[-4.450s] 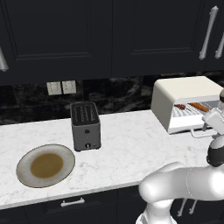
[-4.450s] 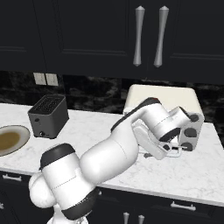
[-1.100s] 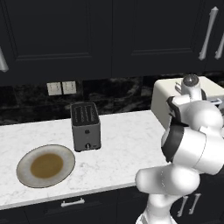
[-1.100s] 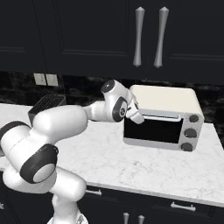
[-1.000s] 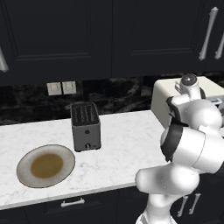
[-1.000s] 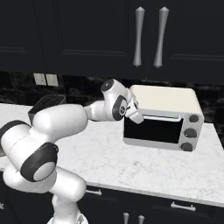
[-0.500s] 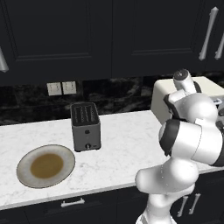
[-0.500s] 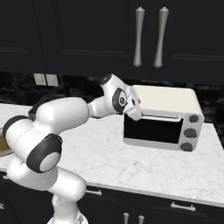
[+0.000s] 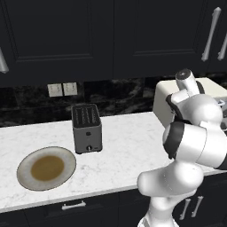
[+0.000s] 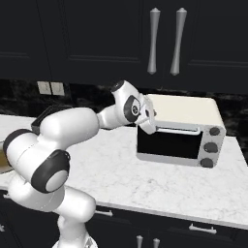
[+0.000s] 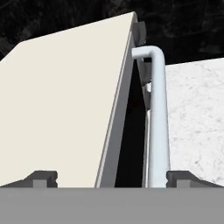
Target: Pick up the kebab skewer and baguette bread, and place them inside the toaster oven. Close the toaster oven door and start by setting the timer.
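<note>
The fingers (image 11: 111,177) stand wide apart and grip nothing; one tip (image 11: 43,177) rises over the cream top of the toaster oven (image 10: 181,131), the other (image 11: 183,177) just outside the silver bar handle (image 11: 156,122). Between them lie the oven's top front edge, the narrow dark slot behind the handle, and the handle itself, which runs away from the fingers and curves back into the oven at its far end. Whether either finger touches the oven cannot be told.

In the right base view the fingers (image 10: 147,121) sit at the upper left corner of the oven's front, and the toaster oven door (image 10: 168,144) stands upright and shut below and beside them, its dark glass facing out. Three round knobs (image 10: 210,147) are stacked at the far side of the front from the fingers.

Well away from the fingers on the white marble surface (image 9: 124,146) stand a dark-grey slot toaster (image 9: 86,127) and, further still, a round plate (image 9: 46,167) with a brown centre.
</note>
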Controlling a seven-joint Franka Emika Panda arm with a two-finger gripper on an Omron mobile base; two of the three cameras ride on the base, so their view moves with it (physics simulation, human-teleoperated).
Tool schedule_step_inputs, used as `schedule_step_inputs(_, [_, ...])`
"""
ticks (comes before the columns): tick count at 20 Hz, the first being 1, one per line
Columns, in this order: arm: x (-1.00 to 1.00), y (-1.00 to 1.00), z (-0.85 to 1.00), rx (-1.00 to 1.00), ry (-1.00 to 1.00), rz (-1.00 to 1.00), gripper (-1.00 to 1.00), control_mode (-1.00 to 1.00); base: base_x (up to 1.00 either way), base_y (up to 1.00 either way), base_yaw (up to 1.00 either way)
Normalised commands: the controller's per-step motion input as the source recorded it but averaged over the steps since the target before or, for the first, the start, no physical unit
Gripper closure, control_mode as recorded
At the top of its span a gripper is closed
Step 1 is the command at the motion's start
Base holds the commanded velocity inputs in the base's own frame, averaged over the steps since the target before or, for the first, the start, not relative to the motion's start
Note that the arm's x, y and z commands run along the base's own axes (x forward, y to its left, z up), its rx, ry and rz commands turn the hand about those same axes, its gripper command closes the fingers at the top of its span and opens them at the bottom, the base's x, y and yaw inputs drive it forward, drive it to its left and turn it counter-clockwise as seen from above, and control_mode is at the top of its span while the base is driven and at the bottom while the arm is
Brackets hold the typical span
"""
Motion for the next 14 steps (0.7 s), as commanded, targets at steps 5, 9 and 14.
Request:
schedule_step_inputs(5, [-0.03, 0.00, 0.02, 0.01, 0.00, -0.02, -1.00, -1.00, 0.00, 0.00, 0.00])
schedule_step_inputs(9, [-0.61, -0.07, 0.13, 0.02, 0.00, -0.01, -1.00, -1.00, 0.00, 0.00, 0.00])
schedule_step_inputs(14, [-0.89, -0.22, 0.03, 0.01, 0.00, 0.00, -1.00, -1.00, 0.00, 0.00, 0.00])
